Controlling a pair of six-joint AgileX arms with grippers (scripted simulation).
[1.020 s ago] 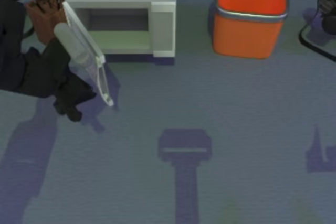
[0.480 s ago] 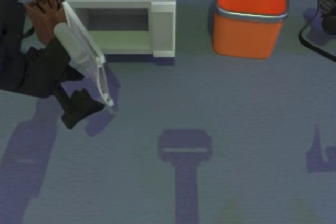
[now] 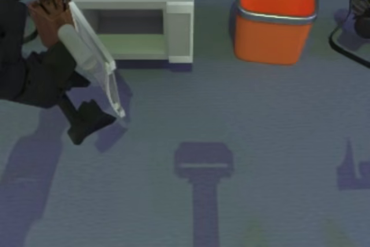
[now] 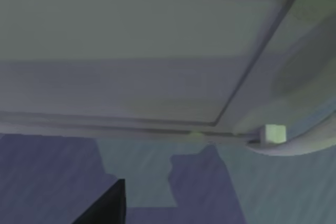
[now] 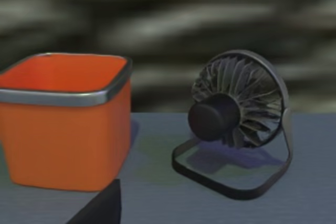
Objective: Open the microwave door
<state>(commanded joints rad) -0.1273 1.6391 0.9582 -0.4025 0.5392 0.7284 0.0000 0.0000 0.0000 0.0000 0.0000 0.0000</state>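
One risk stands out: the door hangs wide open at the microwave on the table's left, and the left gripper, seemingly released beside its free edge, could knock it back shut.

left gripper: stayed about in place beside the door over the last second
door: angle unchanged

The table carries 4 things: microwave, brown pen holder, orange bin, fan.
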